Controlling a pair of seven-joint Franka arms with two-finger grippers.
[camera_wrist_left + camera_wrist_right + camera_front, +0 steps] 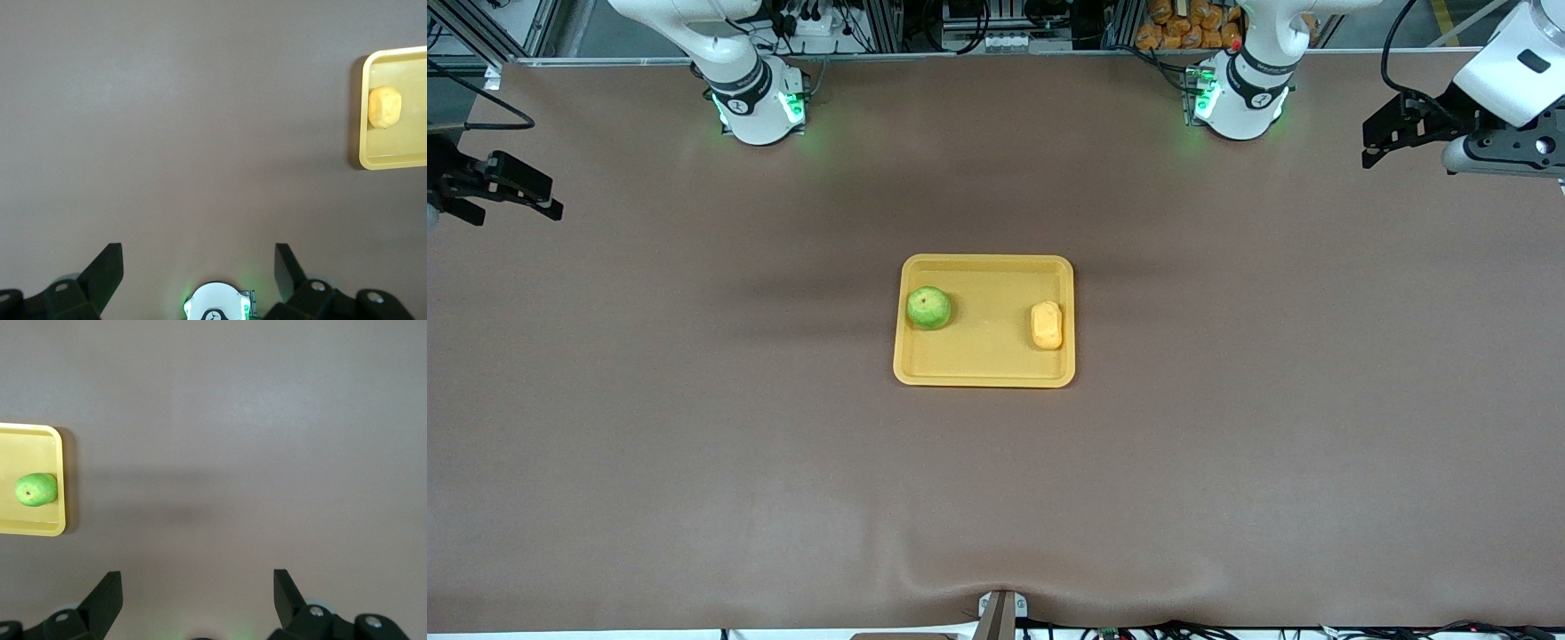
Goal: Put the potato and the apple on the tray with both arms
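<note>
Both fruits are sitting on the tray (984, 364), which lies flat in the middle of the brown table (694, 444). The apple (928, 308) is at the tray's end toward the right arm, close to the rim there. The potato (1047, 325) is at the end toward the left arm, also near the rim, so the two are well apart with bare tray between them.

Neither arm is touching anything. The left pincer (1383, 142) hangs in the air over the bare table at the left arm's end, well away from the tray; its wrist view shows the fingers (107, 270) spread wide with nothing between them. The right pincer (511, 191) is over the table's edge at the right arm's end, same deal: fingers (107, 593) wide apart and empty, with the apple and a corner of the tray visible off in the distance.
</note>
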